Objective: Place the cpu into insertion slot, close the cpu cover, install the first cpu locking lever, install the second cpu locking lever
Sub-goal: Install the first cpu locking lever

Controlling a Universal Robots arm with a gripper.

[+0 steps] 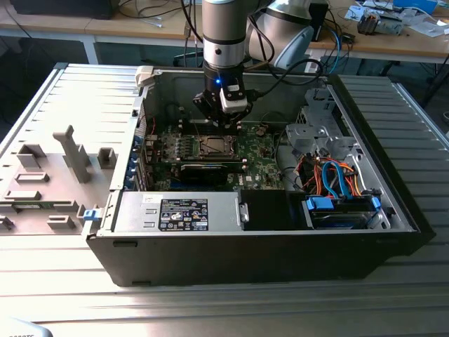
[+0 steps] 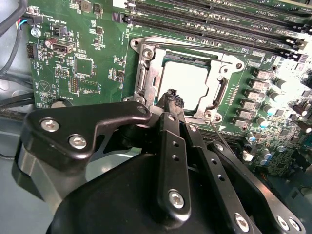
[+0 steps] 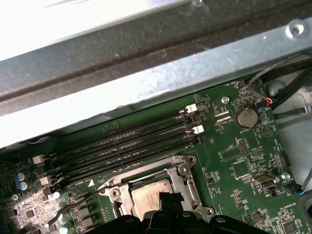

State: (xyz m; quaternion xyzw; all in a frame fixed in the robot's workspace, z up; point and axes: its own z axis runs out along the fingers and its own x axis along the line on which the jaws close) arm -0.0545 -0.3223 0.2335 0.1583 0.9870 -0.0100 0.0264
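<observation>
cpu seated and cover down; the levers look unfinished

inside the open computer case [image 1: 280, 232] the green motherboard [image 2: 83, 73] lies flat; the cpu cover [image 2: 146, 73] looks shut over the insertion slot [image 1: 214, 146], and the cpu [image 2: 187, 83] shows through its window. a thin lever wire [image 2: 219, 134] seems to stand free beside the socket, so i judge the locking unfinished. the gripper [image 2: 171, 93] hangs right at the cover's far edge, fingers drawn narrow, holding nothing that i can make out.

The arm [image 1: 224, 35] stands nearly straight down into the open case, wrist vertical, its black gripper [image 2: 174, 99] pointing downward with the fingers [image 2: 170, 141] drawn close together at the tips, nothing visibly between them.
</observation>
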